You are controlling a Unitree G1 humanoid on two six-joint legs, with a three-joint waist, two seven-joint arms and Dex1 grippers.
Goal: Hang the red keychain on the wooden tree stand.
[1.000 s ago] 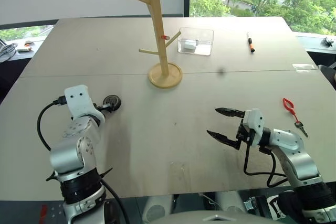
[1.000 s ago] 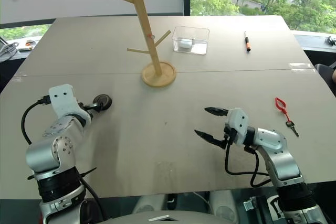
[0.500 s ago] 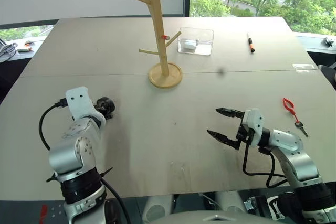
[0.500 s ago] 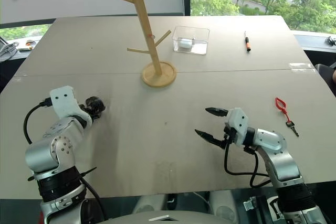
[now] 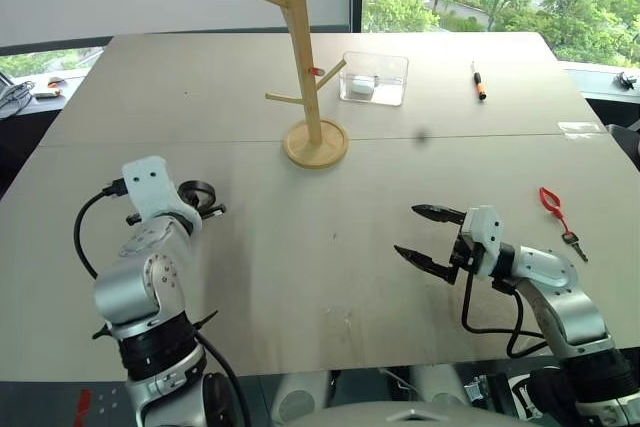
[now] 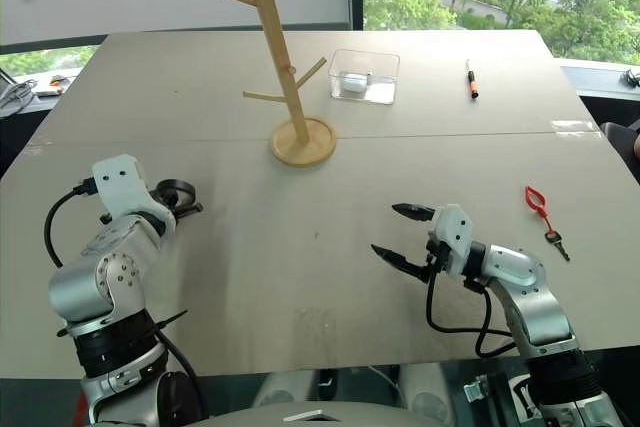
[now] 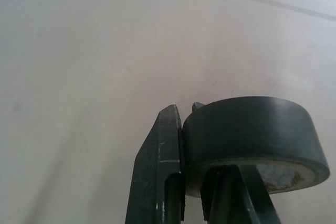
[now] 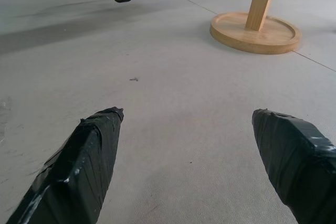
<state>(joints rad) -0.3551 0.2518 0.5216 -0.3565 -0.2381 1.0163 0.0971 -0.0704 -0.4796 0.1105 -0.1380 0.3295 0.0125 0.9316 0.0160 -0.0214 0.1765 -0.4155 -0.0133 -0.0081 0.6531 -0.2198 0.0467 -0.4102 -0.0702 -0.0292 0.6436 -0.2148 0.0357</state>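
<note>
Pinching a black tape roll (image 7: 255, 139) in the left gripper (image 5: 205, 204), at left of frame.
Holding the right gripper (image 5: 422, 237) spread at lower right; red keychain (image 5: 553, 207) lying on the tabletop (image 5: 300, 277) at right edge, wooden tree stand (image 5: 305, 67) standing upper centre.

left arm (image 5: 140, 287): silver-grey rounded shells, black joint rings, white wrist block with two dark holes, black cable looping from it | right arm (image 5: 555, 292): same silver shells, white wrist block, black cable hanging below | fingers (image 8: 79, 169): black, tapered, wrapped in black tape
</note>
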